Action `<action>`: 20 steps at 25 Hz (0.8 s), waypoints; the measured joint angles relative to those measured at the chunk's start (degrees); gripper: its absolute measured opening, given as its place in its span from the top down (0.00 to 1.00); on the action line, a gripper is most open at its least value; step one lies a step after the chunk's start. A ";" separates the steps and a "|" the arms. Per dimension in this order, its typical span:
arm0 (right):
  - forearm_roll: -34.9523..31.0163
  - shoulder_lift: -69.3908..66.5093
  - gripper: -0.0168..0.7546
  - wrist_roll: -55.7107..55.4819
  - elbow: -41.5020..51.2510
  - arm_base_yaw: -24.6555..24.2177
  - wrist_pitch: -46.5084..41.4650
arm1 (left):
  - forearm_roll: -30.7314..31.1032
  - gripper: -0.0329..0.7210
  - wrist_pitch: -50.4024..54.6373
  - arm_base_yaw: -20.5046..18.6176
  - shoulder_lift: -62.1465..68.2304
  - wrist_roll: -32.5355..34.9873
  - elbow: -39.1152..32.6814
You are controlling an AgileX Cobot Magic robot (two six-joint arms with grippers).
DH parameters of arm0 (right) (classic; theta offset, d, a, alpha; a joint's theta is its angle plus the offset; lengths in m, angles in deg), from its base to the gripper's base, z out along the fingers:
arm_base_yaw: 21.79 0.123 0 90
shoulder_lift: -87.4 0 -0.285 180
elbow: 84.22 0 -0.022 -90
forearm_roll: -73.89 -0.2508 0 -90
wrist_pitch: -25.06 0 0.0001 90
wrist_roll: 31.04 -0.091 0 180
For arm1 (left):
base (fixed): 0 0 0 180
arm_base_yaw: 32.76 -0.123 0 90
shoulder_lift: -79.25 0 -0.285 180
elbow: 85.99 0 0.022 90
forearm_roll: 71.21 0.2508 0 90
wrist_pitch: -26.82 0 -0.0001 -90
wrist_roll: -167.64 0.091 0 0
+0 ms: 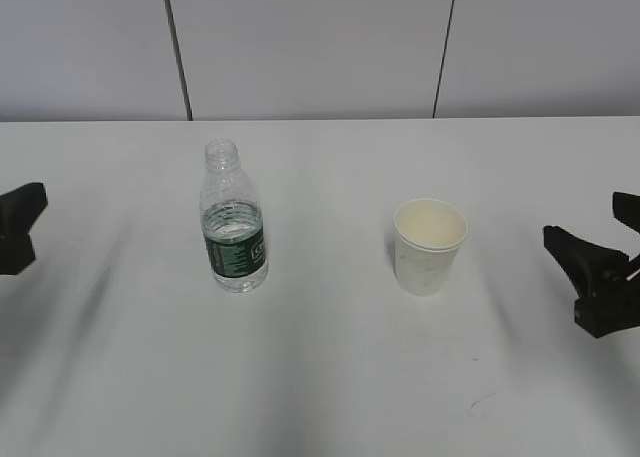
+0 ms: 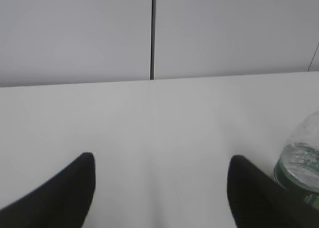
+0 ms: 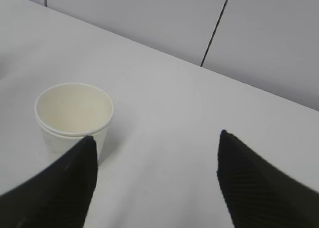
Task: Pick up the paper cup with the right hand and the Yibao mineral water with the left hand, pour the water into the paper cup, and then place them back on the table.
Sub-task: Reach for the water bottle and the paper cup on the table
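Observation:
The Yibao mineral water (image 1: 235, 220), a clear uncapped bottle with a dark green label and water in its lower part, stands upright on the white table (image 1: 320, 377) left of centre. Its side shows at the right edge of the left wrist view (image 2: 301, 160). The white paper cup (image 1: 430, 245) stands upright right of centre, empty; it sits left of the right fingers in the right wrist view (image 3: 73, 115). My left gripper (image 2: 162, 188) is open and empty, left of the bottle. My right gripper (image 3: 155, 180) is open and empty, to the right of the cup.
A grey panelled wall (image 1: 320, 37) with dark seams runs behind the table's far edge. Only the tip of the left gripper (image 1: 20, 227) and of the right gripper (image 1: 595, 277) show at the sides of the exterior view.

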 joint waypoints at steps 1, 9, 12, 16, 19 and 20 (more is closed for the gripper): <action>0.00 -0.61 0.22 -0.78 0.00 0.00 0.63 | 0.27 0.29 -2.39 0.35 3.52 0.00 0.00; 0.49 -5.58 0.22 -5.60 -0.02 0.00 1.41 | 10.83 0.29 -23.45 1.04 27.08 -1.18 0.42; 1.64 -7.27 0.22 -5.74 -0.12 0.00 1.79 | 12.30 0.29 -25.94 1.04 31.77 -1.93 0.66; 4.14 -9.58 0.22 -6.53 -0.35 0.00 4.25 | 12.88 0.29 -26.61 1.04 35.50 -2.22 0.66; 6.34 -13.09 0.22 -7.00 -0.45 0.00 9.49 | 12.95 0.29 -26.81 1.04 37.22 -2.22 0.67; 6.75 -14.40 0.22 -7.00 -0.45 0.00 11.57 | 12.95 0.29 -26.88 1.04 37.66 -2.22 0.67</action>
